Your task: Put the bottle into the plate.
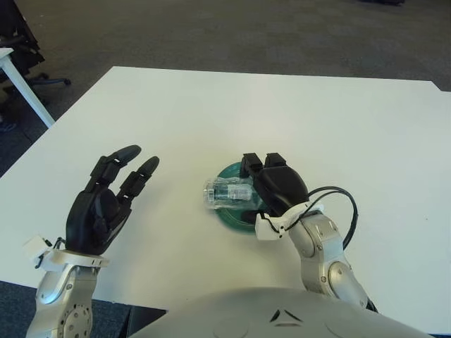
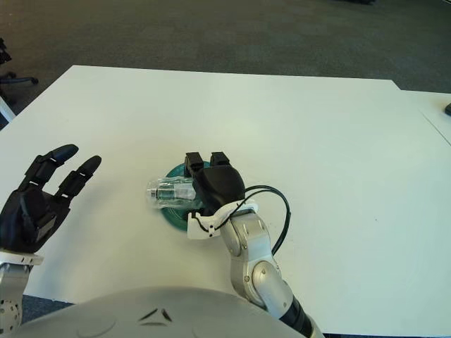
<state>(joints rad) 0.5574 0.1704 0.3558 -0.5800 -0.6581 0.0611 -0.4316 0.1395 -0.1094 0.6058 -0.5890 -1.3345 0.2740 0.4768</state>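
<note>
A clear plastic bottle [image 1: 227,193] lies on its side in my right hand [image 1: 271,189], whose black fingers are curled around it. The bottle is held low over the left part of the dark green plate [image 1: 232,213], and its free end juts past the plate's left rim. My hand and the bottle cover most of the plate; I cannot tell whether the bottle touches it. In the right eye view the bottle [image 2: 169,192] and the plate [image 2: 176,218] show the same way. My left hand [image 1: 106,201] is raised at the left, fingers spread, holding nothing.
The white table [image 1: 211,113] stretches far and wide around the plate. A black cable [image 1: 338,204] loops at my right wrist. An office chair [image 1: 21,42] and a white desk leg stand off the table's far left corner.
</note>
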